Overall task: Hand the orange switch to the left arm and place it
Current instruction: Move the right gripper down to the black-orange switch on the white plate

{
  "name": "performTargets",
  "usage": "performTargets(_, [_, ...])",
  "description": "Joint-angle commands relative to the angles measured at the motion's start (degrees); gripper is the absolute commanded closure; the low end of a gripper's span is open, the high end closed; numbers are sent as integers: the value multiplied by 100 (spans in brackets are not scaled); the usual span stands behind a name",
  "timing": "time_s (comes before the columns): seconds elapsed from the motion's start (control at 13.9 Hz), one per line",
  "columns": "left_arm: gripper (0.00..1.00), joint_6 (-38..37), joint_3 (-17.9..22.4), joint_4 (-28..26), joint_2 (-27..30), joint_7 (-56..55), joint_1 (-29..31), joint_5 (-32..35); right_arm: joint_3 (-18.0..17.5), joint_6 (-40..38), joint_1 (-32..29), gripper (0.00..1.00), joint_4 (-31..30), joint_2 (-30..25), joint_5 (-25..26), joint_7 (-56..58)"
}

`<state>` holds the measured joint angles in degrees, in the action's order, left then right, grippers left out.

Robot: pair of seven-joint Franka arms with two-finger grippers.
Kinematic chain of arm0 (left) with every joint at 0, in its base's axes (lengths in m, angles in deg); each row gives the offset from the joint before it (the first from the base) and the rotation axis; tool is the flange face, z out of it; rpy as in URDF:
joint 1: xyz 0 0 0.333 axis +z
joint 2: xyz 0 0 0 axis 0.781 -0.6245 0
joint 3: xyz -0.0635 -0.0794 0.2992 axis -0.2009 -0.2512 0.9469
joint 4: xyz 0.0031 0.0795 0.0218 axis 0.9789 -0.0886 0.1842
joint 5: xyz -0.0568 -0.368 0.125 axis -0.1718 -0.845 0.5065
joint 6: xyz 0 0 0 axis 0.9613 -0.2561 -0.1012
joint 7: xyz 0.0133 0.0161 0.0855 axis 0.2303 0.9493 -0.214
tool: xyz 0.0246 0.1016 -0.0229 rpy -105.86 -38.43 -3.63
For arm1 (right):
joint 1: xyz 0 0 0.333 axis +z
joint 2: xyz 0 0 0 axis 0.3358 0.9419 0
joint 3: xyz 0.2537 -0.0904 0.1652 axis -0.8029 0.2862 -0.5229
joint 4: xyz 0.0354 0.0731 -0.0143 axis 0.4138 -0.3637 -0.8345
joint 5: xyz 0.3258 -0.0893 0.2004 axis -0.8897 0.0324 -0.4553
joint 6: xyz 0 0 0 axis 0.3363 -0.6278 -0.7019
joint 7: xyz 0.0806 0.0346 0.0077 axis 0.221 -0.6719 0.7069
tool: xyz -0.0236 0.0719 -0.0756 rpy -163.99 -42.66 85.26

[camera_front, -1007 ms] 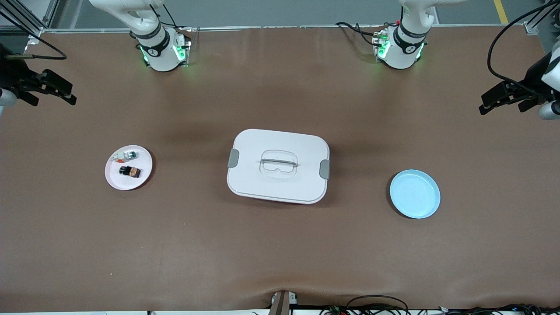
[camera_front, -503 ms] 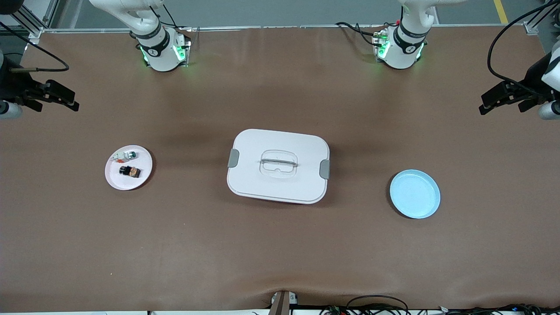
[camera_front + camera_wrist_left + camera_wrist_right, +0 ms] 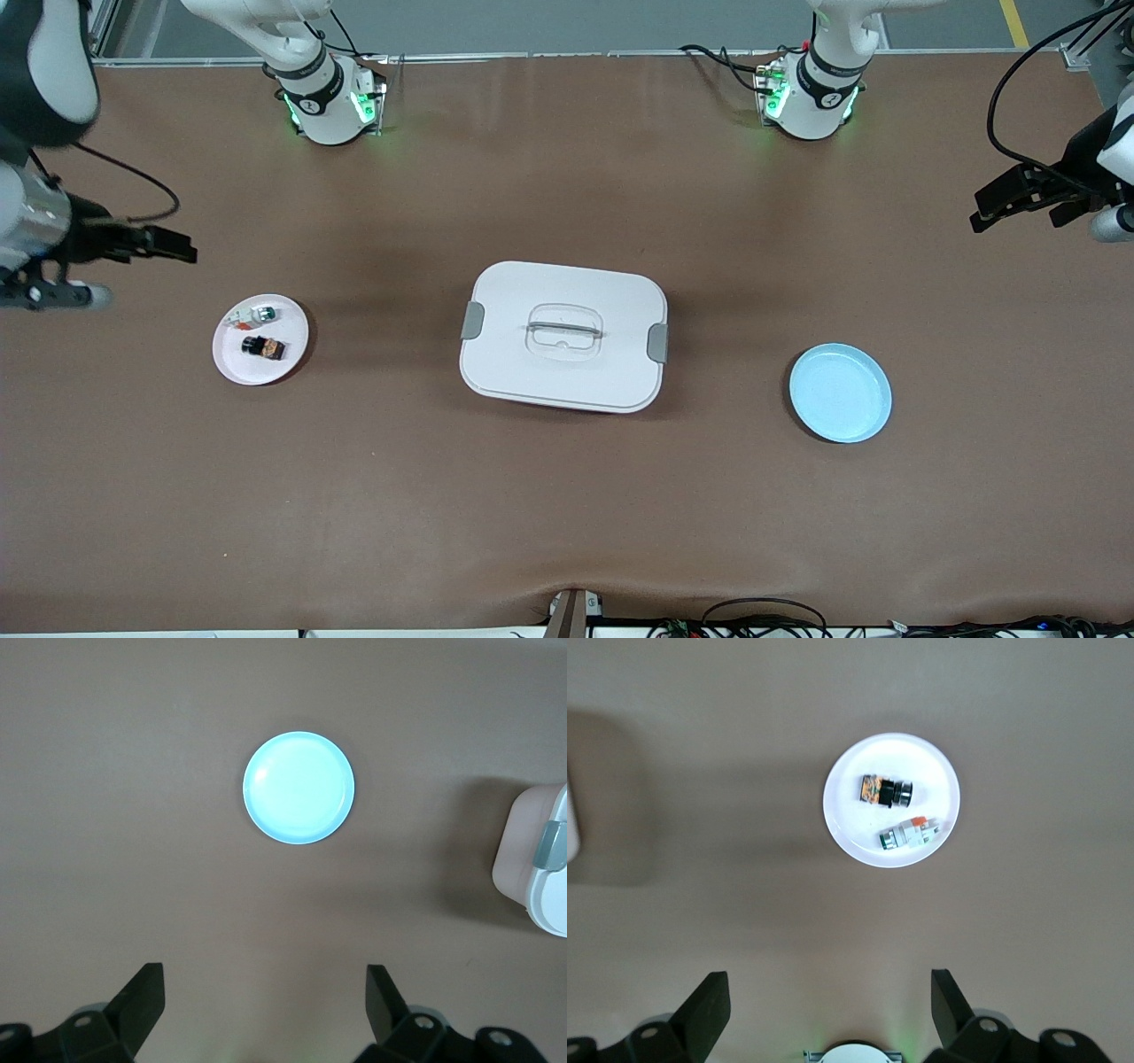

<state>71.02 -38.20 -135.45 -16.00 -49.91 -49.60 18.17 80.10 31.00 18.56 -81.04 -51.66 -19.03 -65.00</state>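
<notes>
The orange switch [image 3: 263,347] lies on a pink plate [image 3: 248,368] toward the right arm's end of the table, and it also shows in the right wrist view [image 3: 885,791]. My right gripper [image 3: 177,246] is open and empty, high over the bare table beside that plate; its fingers frame bare table in its wrist view [image 3: 828,988]. My left gripper [image 3: 985,211] is open and empty, high over the left arm's end of the table [image 3: 264,979], where the arm waits. The white box [image 3: 532,372] stands in the middle of the table between the two plates.
A white-and-green part with an orange tip [image 3: 255,315] [image 3: 911,834] lies on the pink plate beside the switch. An empty blue plate [image 3: 840,392] sits toward the left arm's end [image 3: 299,788]. The box's corner and a grey clip show in the left wrist view [image 3: 545,868].
My right arm has swung in over the table and its gripper has moved toward the pink plate. The left arm, the box and both plates have not moved.
</notes>
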Motion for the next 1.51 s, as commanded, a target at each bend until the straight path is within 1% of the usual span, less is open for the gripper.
performTargets(0.0, [0,-61,-7,71,-12,142,27,-33,-36,-154,-140,0,307,285,-31,41])
performTargets(0.07, [0,-61,-7,71,-12,133,36,-33,-27,-154,-166,0,307,355,-4,50])
performTargets(0.22, [0,-61,-7,71,-12,142,36,-33,-36,-163,-228,0,290,426,241,59])
performTargets(0.29, [0,-61,-7,71,-12,142,45,-33,-36,-128,-219,0,220,435,286,76])
performTargets(0.5, [0,-61,-7,71,-21,142,36,-33,-45,187,-351,0,-104,435,207,-2])
performTargets(0.72, [0,-61,-7,71,-21,151,36,-33,-45,696,-544,0,-474,452,189,-20])
performTargets(0.86, [0,-61,-7,71,-21,151,45,-33,-36,1171,-650,0,-799,453,93,-20])
performTargets(1.01, [0,-61,-7,71,-21,151,45,-41,-36,1462,-738,0,-870,627,75,-20])
performTargets(1.15, [0,-61,-7,63,-21,151,45,-33,-36,1699,-694,0,-905,786,75,-20])
performTargets(1.22, [0,-61,-7,62,-21,151,45,-33,-36,1909,-685,0,-1027,830,75,-20])
performTargets(1.44, [0,-61,-7,62,-12,151,45,-33,-36,2875,-633,0,-1642,839,84,-203])
